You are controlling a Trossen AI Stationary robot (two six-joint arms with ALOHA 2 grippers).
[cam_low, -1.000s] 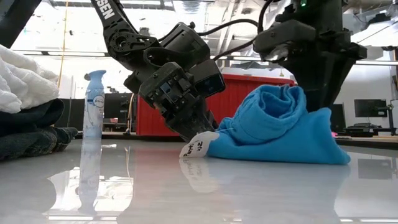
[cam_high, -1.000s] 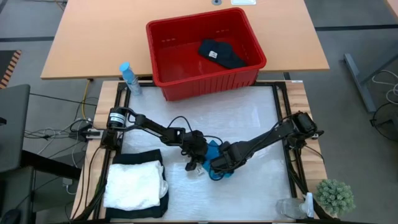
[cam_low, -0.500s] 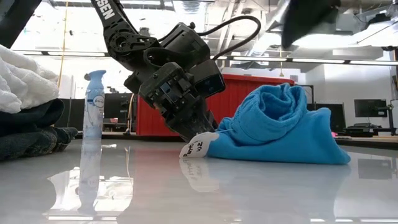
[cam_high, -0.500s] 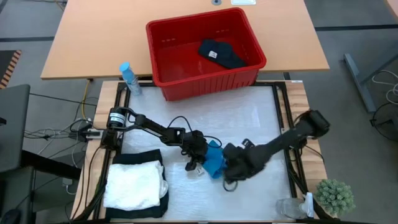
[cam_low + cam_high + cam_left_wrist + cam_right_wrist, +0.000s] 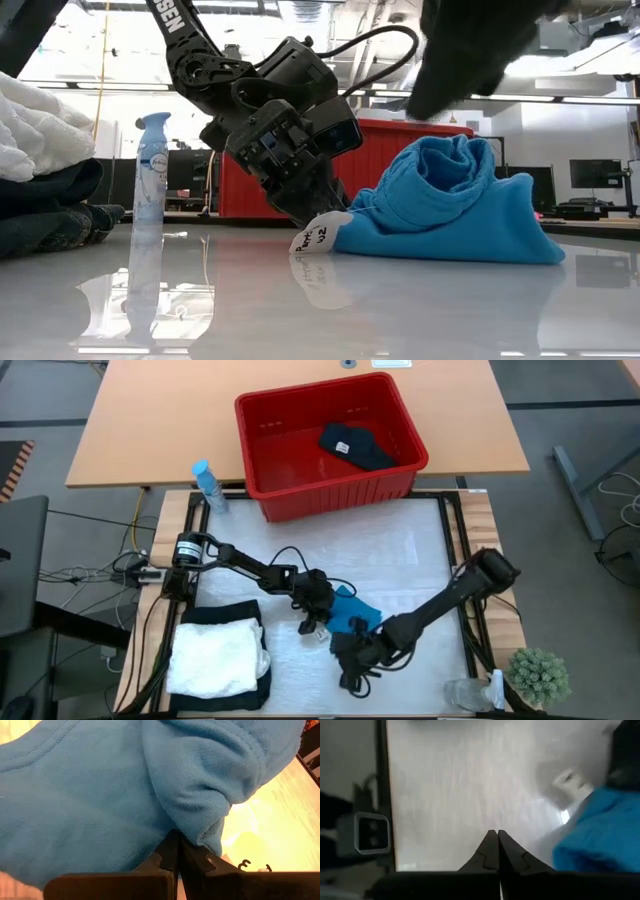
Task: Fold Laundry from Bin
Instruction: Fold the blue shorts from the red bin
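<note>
The small bright blue garment (image 5: pixel 352 612) lies bunched on the white table top, resting on its underside (image 5: pixel 450 250), a white tag (image 5: pixel 318 237) sticking out at its left end. My left gripper (image 5: pixel 312 212) is shut at that end. My right gripper (image 5: pixel 349 678) is shut and empty, off the table, on the near side of the blue garment; in the low view it is only a dark blur (image 5: pixel 470 50) at the top. The red bin (image 5: pixel 300 490) stands beyond the table's far edge with a black garment (image 5: pixel 358 447) lying in it. My left gripper meets the blue garment at its hem (image 5: pixel 200 837) beside the white tag, slanting down from the table's far left. The cloth lies over the shut fingertips (image 5: pixel 170 851), so the number of layers between them is hidden. The garment rests slack on the table.
A folded white item on black cloth (image 5: pixel 218 657) sits at the near left corner. A blue spray bottle (image 5: pixel 207 485) stands at the far left. A small green plant (image 5: pixel 538 675) and a clear object (image 5: pixel 468 695) are at the near right. Bare table lies between the bin and the arms.
My right gripper has come up off the blue garment, swung out toward the table's right, then back toward the near edge, rolling as it went. The blue garment keeps its bunched shape and place.
</note>
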